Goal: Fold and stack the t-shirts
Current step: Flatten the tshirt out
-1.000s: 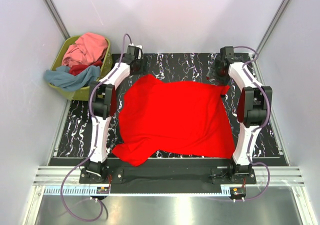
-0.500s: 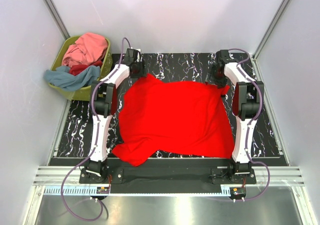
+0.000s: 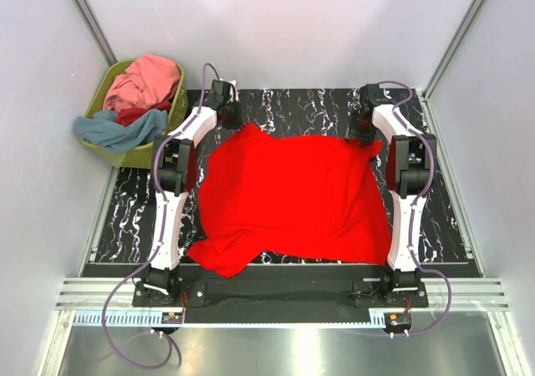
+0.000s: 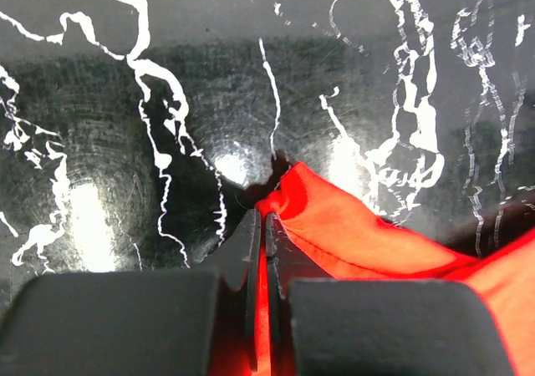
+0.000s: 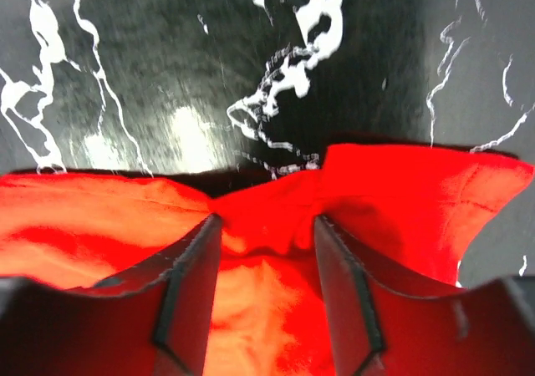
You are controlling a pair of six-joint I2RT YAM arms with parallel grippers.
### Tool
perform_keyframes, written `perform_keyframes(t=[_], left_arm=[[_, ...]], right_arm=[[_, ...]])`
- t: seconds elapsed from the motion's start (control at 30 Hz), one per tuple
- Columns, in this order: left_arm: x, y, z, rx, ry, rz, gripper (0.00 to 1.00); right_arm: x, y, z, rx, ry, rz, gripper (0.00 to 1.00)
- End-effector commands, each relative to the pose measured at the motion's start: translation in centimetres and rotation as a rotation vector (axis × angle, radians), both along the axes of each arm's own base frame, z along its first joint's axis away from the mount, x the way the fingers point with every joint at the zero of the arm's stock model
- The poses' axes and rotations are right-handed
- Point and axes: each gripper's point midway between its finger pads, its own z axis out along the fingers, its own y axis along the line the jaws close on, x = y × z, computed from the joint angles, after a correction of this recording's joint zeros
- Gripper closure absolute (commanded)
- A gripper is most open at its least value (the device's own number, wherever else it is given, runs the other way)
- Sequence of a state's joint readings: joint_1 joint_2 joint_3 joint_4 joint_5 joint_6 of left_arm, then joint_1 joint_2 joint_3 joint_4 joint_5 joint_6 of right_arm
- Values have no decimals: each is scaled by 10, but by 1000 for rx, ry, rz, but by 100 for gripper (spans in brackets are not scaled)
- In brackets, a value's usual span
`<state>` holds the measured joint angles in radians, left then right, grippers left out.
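A bright red t-shirt (image 3: 292, 192) lies spread over the black marbled table (image 3: 292, 109), one sleeve bunched at the near left. My left gripper (image 3: 236, 119) is at its far left corner. In the left wrist view this gripper (image 4: 261, 221) is shut on the red cloth (image 4: 351, 234), a thin fold pinched between its fingers. My right gripper (image 3: 368, 135) is at the far right corner. In the right wrist view it (image 5: 266, 226) stands open, its fingers astride a raised fold of the shirt (image 5: 418, 192).
An olive-green basket (image 3: 134, 154) stands off the table's far left corner, holding a pink shirt (image 3: 150, 79), a grey-blue one (image 3: 117, 129) and a darker red one (image 3: 134, 115). White walls close in on both sides and behind.
The left gripper went from open to shut on the shirt's far left corner. The right gripper moved in onto the far right corner and its jaws narrowed around the cloth.
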<state>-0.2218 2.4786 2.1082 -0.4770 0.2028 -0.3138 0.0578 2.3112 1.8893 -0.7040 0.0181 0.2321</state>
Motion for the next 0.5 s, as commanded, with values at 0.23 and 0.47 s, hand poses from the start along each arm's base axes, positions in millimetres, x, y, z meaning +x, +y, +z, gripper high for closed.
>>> perform_keyframes(t=[0.23,0.47], left_arm=[[18,-3,116,-47,-236,-28,100],[-20,14,185,-15,-315,13,100]], right_arm=[[21,-6,14,-49,-42,-32,92],[-2,-2,101,-17,-109,-98,99]])
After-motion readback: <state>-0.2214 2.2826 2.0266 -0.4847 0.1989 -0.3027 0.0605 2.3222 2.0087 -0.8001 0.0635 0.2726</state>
